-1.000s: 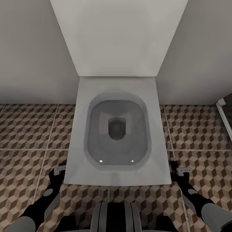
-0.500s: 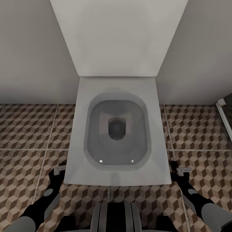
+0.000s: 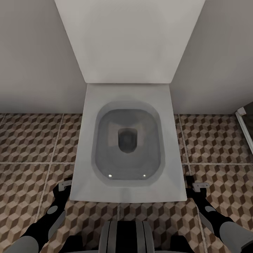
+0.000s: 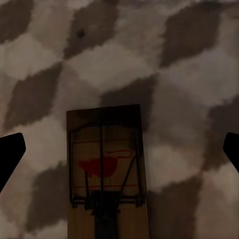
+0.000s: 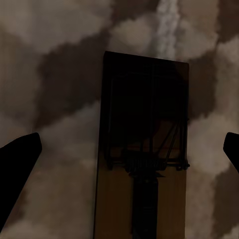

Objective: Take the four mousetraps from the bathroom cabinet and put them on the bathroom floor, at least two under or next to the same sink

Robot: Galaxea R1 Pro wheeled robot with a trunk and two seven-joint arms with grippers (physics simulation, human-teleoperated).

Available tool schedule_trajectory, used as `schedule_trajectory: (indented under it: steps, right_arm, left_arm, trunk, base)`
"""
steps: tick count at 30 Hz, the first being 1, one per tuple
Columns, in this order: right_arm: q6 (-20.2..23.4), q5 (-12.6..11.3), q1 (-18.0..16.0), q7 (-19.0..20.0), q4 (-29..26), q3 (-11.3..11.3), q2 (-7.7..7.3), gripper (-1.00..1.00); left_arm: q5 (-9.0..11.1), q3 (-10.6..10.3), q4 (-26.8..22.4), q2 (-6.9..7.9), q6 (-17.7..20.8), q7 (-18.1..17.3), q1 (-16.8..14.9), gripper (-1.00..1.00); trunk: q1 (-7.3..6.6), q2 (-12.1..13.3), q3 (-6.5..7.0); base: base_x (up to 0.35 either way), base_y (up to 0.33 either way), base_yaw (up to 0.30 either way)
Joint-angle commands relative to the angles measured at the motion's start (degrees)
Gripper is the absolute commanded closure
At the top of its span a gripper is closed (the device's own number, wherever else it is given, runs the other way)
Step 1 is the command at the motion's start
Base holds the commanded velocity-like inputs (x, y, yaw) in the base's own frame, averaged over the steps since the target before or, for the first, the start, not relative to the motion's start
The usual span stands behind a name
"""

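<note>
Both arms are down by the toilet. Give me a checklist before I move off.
1. Left gripper open: ok, its fingers stand wide of the left trap.
2. Right gripper open: ok, its fingers are clear of the right trap.
3. Both traps over the floor: ok, cube tiles lie behind each.
4. Traps resting flat on the tiles: ok.
5. Traps next to the sink: cannot tell; the toilet stands ahead.
6. Other two traps placed: cannot tell.
</note>
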Motion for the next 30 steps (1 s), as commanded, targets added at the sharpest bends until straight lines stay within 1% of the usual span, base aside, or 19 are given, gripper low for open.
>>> schedule_trajectory:
  steps: [1,11,15,20,30]
  right_arm:
    - [-0.02,-0.13,-0.01,-0.13,-0.01,0.95,-0.01,-1.0]
    - [0.0,-0.13,-0.01,-0.15,-0.01,0.95,-0.01,-1.0]
    - [-0.01,-0.13,-0.01,-0.14,-0.01,0.95,-0.01,-1.0]
    - [-0.03,-0.13,-0.01,-0.14,-0.01,0.95,-0.01,-1.0]
    - [0.0,-0.13,-0.01,-0.14,-0.01,0.95,-0.01,-1.0]
  left_arm:
    - [0.37,-0.47,0.01,0.08,-0.25,0.46,-0.04,-1.0]
    - [0.28,-0.52,0.09,0.08,-0.23,0.53,-0.04,-1.0]
    - [0.25,-0.54,0.11,0.08,-0.23,0.54,-0.02,-1.0]
    - [0.29,-0.58,0.75,0.08,-0.23,0.49,-0.04,-1.0]
    - [0.3,-0.72,1.98,0.08,-0.49,0.46,-0.04,-1.0]
  trunk:
    - [0.0,-0.01,-0.03]
    - [0.0,-0.01,-0.03]
    - [0.0,-0.01,-0.03]
    - [0.0,-0.01,-0.03]
    - [0.0,-0.01,-0.03]
  base:
    - [0.0,0.0,0.0]
    - [-0.001,0.0,0.0]
    - [-0.101,0.0,0.0]
    - [-0.257,0.0,0.0]
    - [-0.326,0.0,0.0]
